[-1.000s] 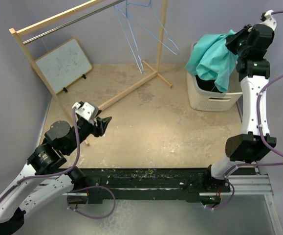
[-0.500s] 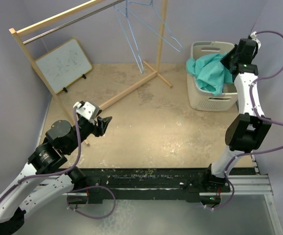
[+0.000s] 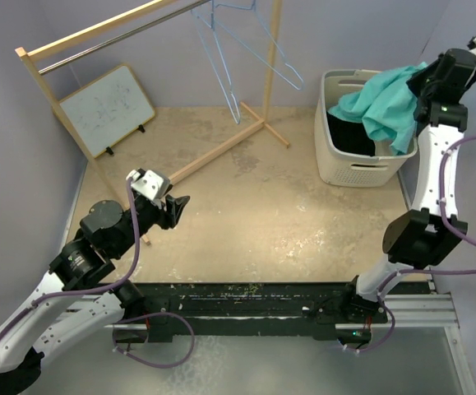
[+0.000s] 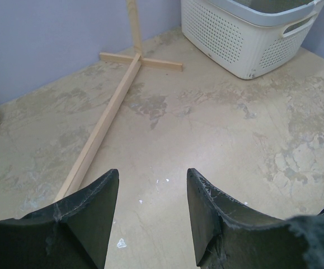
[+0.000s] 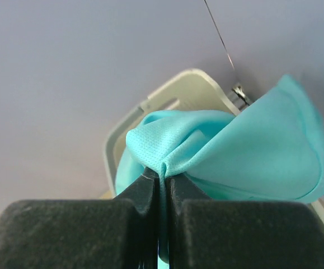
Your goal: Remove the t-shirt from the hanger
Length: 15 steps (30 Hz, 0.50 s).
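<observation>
The teal t-shirt (image 3: pixel 383 104) hangs bunched over the right side of the white laundry basket (image 3: pixel 344 164), pinched in my right gripper (image 3: pixel 421 89), which is held high at the far right. In the right wrist view the jaws are shut on a fold of the t-shirt (image 5: pixel 234 151), with my right gripper (image 5: pixel 163 175) above the basket rim (image 5: pixel 150 106). The bare light-blue wire hanger (image 3: pixel 246 45) dangles from the wooden rack's rail (image 3: pixel 106 37). My left gripper (image 3: pixel 176 207) hovers high over the floor at the left, open and empty; the left wrist view shows my left gripper (image 4: pixel 152 193) with only floor between its fingers.
A wooden clothes rack has a foot beam (image 3: pixel 221 148) running across the beige floor, seen again as the foot beam (image 4: pixel 103 126) in the left wrist view. A small whiteboard (image 3: pixel 106 109) leans against the left wall. The basket (image 4: pixel 245 33) stands at the far right.
My right arm swung further right and slightly downward, pulling the t-shirt from inside the basket so it now drapes over the basket's right rim. The left arm stayed still.
</observation>
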Motion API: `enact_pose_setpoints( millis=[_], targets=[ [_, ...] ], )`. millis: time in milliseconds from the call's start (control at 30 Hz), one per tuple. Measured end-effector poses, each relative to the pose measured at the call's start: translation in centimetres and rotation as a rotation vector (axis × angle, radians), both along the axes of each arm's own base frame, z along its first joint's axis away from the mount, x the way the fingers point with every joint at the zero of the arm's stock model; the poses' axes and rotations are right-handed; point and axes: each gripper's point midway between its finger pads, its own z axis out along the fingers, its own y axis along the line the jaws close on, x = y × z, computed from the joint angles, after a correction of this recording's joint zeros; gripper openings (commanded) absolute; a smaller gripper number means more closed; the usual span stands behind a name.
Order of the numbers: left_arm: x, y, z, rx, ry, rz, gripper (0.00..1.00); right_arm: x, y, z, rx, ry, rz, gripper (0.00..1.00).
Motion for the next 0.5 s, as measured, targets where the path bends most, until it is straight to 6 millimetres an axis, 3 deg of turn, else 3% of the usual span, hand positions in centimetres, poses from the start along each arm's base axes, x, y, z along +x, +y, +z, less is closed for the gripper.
enact_pose_setpoints(
  millis=[233,333,400,433,500],
  targets=[
    [0.0,0.0,0.0,-0.001,0.000,0.000,0.56,-2.7,0.8,7.0,-0.029,-0.152,0.021,0.00],
    [0.0,0.0,0.0,-0.001,-0.001,0.000,0.56,-2.8,1.4,8.3,-0.034,-0.184,0.053,0.00],
    [0.0,0.0,0.0,-0.001,-0.001,0.000,0.56,-2.3,1.8,8.1,-0.028,-0.182,0.085,0.00],
    [0.0,0.0,0.0,-0.001,-0.001,0.000,0.56,-1.9,2.0,7.7,-0.022,-0.175,0.099,0.05],
    [0.0,0.0,0.0,-0.002,-0.001,-0.001,0.56,-0.7,2.1,6.3,-0.003,-0.150,0.126,0.46]
  ],
)
